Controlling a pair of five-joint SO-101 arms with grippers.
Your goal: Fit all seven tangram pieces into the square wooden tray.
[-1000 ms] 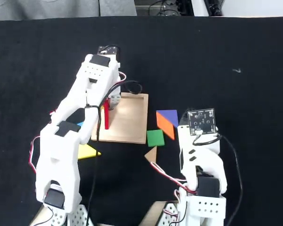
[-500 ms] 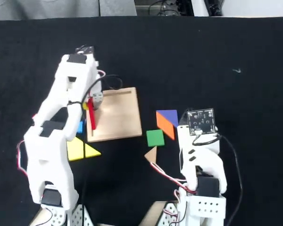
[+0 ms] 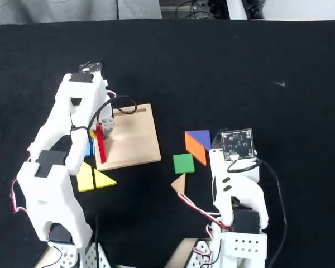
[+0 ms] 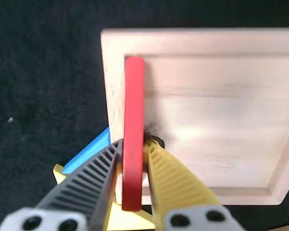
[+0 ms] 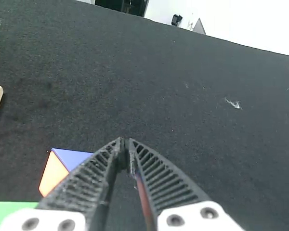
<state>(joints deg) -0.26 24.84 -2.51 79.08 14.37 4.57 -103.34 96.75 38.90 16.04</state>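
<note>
One red piece (image 3: 101,146) stands on edge in the left gripper (image 3: 102,137) at the tray's (image 3: 135,134) left rim. From above, arm and tray have both slid left within the last second, so I judge the tray dragged and nothing seated.

The left wrist view adds detail: the jaws clamp the red piece along the inner wall, with a blue piece (image 4: 89,153) just outside.

In the right wrist view, the right gripper (image 5: 124,153) is pinched closed, empty, near the orange piece (image 5: 55,175).

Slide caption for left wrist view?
Left gripper holds a red tangram piece on edge along the square wooden tray's rim.
</note>
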